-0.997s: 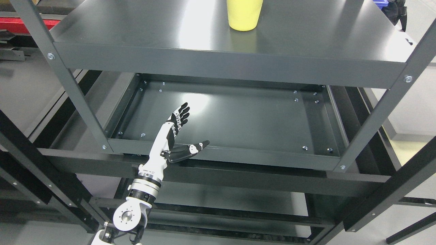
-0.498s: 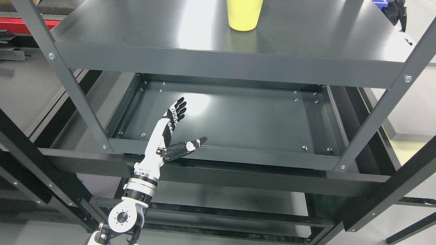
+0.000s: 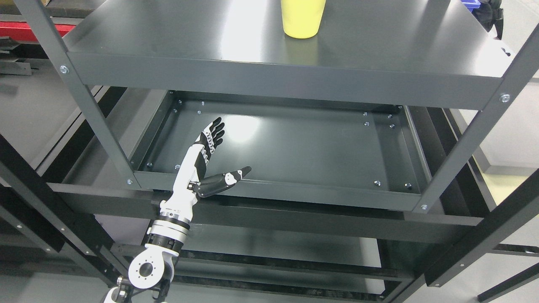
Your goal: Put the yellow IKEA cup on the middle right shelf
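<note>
— Item and condition?
— Yellow cup [image 3: 303, 19], plain, upright; top cut off by the frame.
— Location?
— On the upper shelf [image 3: 168, 38], far side, near the middle, nothing touching it.

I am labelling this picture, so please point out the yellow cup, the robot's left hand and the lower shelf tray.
yellow cup [image 3: 300, 23], head view, on its side wall.
left hand [image 3: 201, 166], head view, on the palm, fingers spread.
lower shelf tray [image 3: 311, 145], head view, on its bare floor.
</note>
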